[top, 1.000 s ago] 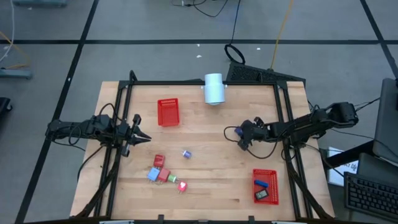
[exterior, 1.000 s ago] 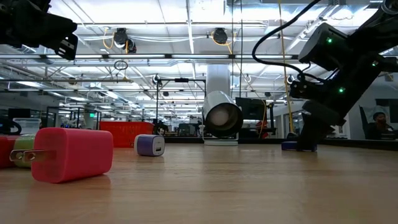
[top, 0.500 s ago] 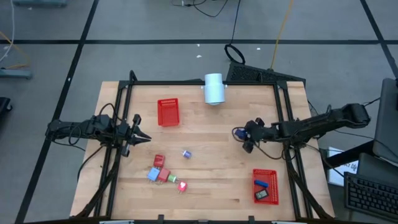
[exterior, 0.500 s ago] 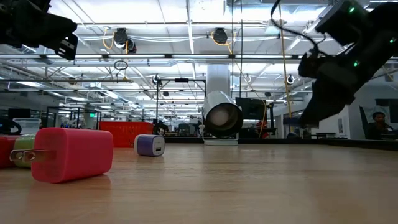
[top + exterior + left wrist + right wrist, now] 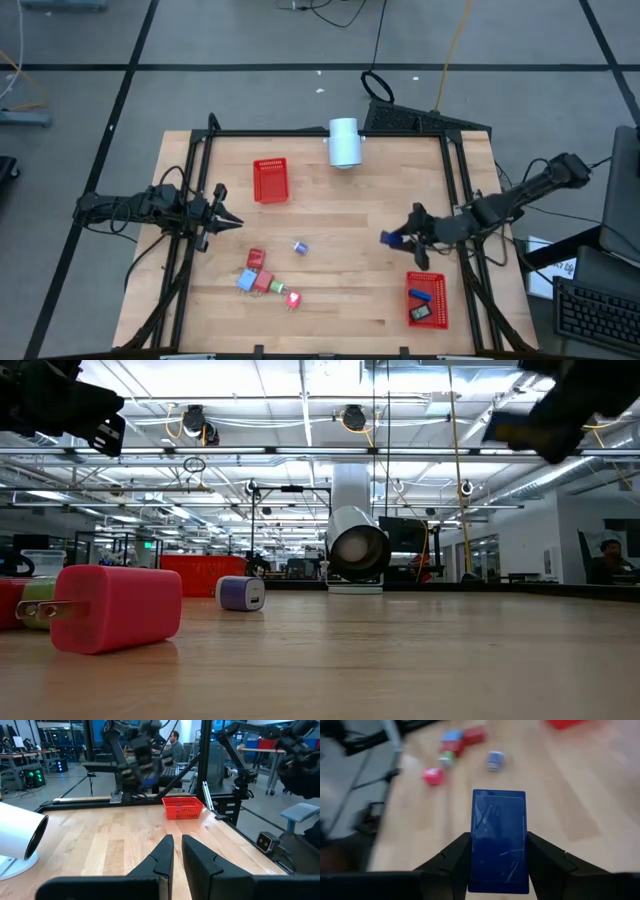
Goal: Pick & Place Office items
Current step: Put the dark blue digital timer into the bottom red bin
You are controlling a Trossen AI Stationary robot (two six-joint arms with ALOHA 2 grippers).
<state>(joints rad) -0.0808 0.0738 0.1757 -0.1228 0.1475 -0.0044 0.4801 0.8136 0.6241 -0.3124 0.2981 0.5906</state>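
Holding a dark blue piece (image 5: 500,841) in the right tool (image 5: 392,239), red basket (image 5: 427,300) with two pieces nearby

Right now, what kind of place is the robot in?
It looks like a big robot lab or workshop. Long ceiling lights stretch far back, a wooden table sits inside a black frame, and a person works at a desk behind.

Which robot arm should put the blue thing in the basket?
The right arm. Its tool already grips the dark blue piece, lifted near the red basket on its side. The left tool is across the table, holding nothing.
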